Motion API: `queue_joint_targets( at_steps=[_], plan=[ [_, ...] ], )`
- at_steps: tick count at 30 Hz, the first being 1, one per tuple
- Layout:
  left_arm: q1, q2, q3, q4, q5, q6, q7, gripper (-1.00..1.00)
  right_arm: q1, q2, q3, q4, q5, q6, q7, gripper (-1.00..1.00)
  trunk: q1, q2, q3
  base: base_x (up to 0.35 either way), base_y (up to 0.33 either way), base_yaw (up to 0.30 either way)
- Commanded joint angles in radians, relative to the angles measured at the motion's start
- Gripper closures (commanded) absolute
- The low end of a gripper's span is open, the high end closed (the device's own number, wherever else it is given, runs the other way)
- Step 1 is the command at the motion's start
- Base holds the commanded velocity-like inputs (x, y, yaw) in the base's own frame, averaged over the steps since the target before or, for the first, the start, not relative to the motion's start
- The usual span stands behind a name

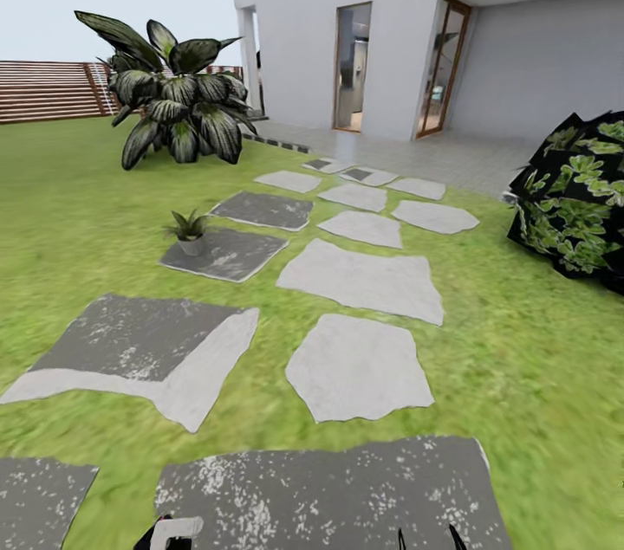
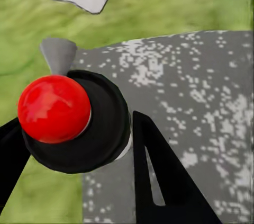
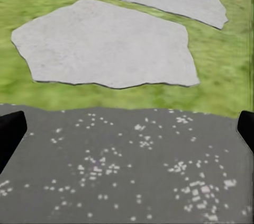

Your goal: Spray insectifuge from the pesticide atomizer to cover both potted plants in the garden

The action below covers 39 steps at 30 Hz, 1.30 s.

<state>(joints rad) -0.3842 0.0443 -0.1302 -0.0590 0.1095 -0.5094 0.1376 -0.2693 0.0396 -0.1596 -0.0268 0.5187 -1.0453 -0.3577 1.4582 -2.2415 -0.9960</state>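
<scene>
your left end effector (image 2: 79, 144) is clenched on the pesticide atomizer (image 2: 69, 118); your right end effector (image 3: 127, 128) hangs released. pickup looks done, spraying remains. one potted plant (image 1: 189, 231) sits far left on a stepping stone (image 1: 227, 254).

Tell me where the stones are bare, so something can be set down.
The pale stones right of the potted plant look bare, as does the speckled slab nearest the robot. The plant's dark stone is occupied at its left corner.
</scene>
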Motion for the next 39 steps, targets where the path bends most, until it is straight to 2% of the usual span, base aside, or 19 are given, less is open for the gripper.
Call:
queue_joint_targets(
  at_steps=[1,8,24,39],
  plan=[
    [-0.001,0.0,-0.009,0.0,0.01,-0.003,0.002,1.0,-0.001,0.0,-0.008,0.001,0.011,-0.002,-0.004,-1.0,0.0,0.0,-0.001,0.331,0.0,-0.187],
    [0.0,0.0,-0.009,0.0,0.012,-0.003,0.002,1.0,-0.001,0.002,-0.006,0.001,0.013,-0.002,-0.001,-1.0,0.0,0.0,-0.001,0.332,0.0,-0.022],
    [0.0,0.0,-0.009,-0.001,0.016,-0.003,0.002,1.0,-0.001,0.002,-0.006,0.001,0.013,-0.002,-0.003,-1.0,0.0,0.0,-0.001,0.335,0.079,0.248],
    [0.0,0.0,-0.009,-0.001,0.019,-0.003,0.003,1.0,-0.001,0.0,-0.005,0.001,0.017,-0.002,0.0,-1.0,0.0,0.0,-0.001,0.319,0.15,0.013]
  ],
)
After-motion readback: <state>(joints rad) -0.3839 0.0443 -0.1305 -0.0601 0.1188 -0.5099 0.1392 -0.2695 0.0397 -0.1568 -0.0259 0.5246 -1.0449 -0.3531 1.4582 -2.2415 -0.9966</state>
